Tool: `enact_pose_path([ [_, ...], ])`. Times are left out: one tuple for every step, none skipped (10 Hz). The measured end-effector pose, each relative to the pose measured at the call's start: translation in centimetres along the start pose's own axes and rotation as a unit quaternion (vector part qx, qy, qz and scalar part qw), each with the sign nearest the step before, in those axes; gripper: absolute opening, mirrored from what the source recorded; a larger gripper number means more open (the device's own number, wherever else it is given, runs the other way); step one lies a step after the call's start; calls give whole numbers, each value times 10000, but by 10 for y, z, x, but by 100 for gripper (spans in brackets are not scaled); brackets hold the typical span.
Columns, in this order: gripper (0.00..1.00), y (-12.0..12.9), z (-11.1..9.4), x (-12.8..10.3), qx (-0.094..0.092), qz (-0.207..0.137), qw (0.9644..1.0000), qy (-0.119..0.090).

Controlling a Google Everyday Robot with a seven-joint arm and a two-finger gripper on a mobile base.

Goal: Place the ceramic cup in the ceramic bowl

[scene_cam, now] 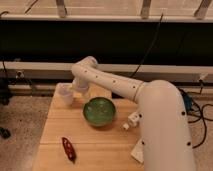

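A pale wooden worktop (95, 137) stands on a speckled floor (20, 117) before a dark wall (100, 42) crossed by a light rail (160, 68), with bright window frames (145, 7) above and black cables (152, 40) hanging down, while the gripper (71, 91) sits over the far left corner.
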Motion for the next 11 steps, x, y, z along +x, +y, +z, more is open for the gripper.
enact_pose_path([
  [80,-3,0,1,-24,-56,10000,-30],
  [80,-10,3,-2,-44,-150,9999,-72],
  [80,-16,5,-4,-60,-221,9997,-98],
  [80,-23,8,-6,-86,-323,9994,-131],
  [80,-28,10,-8,-121,-402,9990,-160],
  [80,-31,11,-9,-143,-455,9987,-170],
  [80,-33,13,-10,-203,-531,9982,-176],
  [80,-36,16,-11,-272,-607,9976,-173],
  [80,-37,19,-12,-334,-655,9971,-171],
  [80,-37,24,-14,-434,-716,9963,-168],
  [77,-37,28,-15,-500,-755,9958,-167],
])
